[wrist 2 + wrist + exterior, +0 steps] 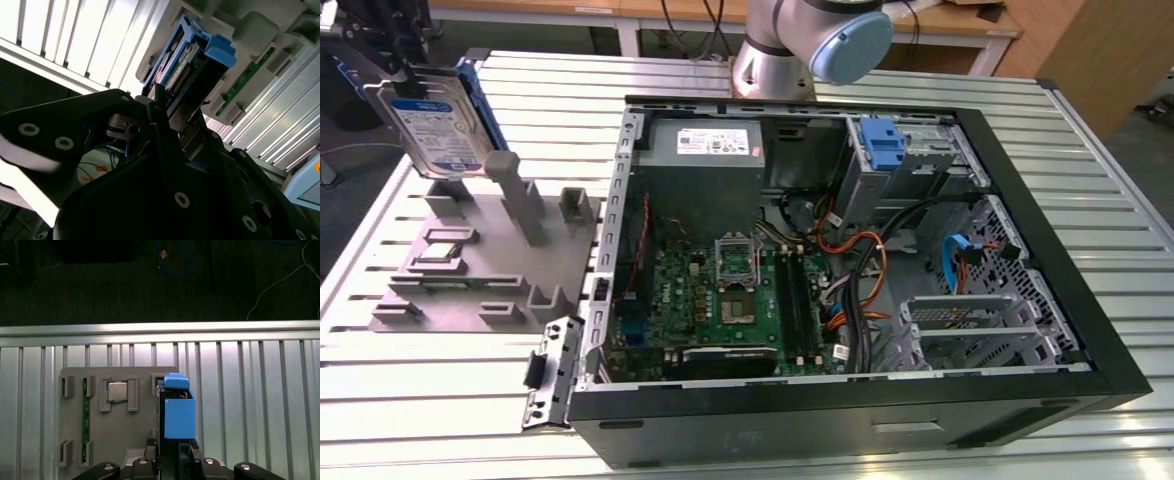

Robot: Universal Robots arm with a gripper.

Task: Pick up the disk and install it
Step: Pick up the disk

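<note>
The disk (438, 132), a silver drive with a white-and-blue label in a blue carrier, hangs upright at the exterior view's far left, just above the grey holder block (480, 255). My gripper (408, 86) comes from above and is shut on the disk's top edge. In the first wrist view the blue carrier (177, 415) sticks out from the gripper (175, 460) over the holder block (120, 440). In the second wrist view the disk (197, 60) sits clamped between the black fingers (162, 117), with its connector edge showing.
An open computer case (1067, 300) lies to the exterior view's right of the holder, with a motherboard (734, 300), a grey power supply (707, 145), cables and a drive bay holding a blue bracket (881, 140). The holder carries a processor chip (118, 391) and a memory stick (85, 415). The arm's base (781, 55) stands behind the case.
</note>
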